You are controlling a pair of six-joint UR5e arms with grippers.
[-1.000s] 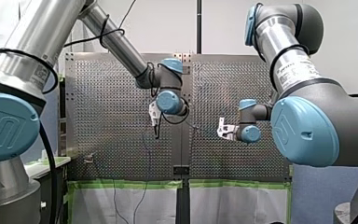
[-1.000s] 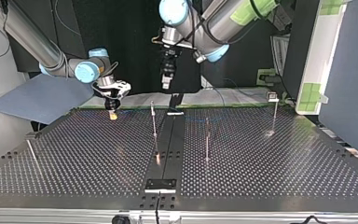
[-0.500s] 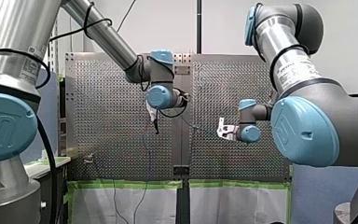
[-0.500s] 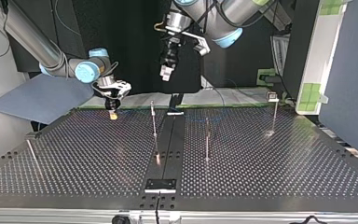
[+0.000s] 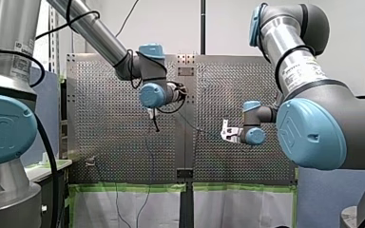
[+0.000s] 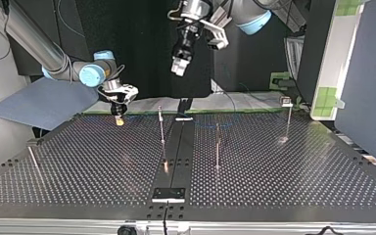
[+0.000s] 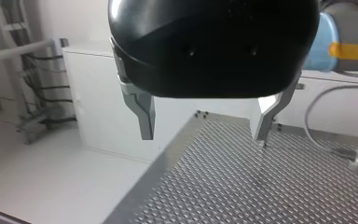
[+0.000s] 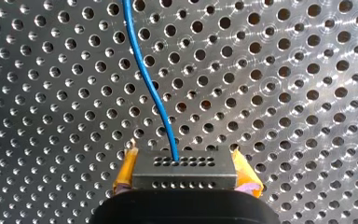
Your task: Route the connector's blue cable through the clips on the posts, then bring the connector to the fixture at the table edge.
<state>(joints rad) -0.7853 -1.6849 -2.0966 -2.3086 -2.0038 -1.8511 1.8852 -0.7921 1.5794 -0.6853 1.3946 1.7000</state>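
Two arms, well apart: your right fingers (image 8: 127, 171) clamp the connector (image 8: 184, 173) by the surface (image 6: 274, 171) edge; left fingers (image 7: 145, 116) gape empty, high up.

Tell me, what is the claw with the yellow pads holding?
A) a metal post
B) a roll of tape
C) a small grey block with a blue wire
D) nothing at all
C: in the right wrist view my right claw clamps a small grey block between yellow pads, a blue wire running out of it.
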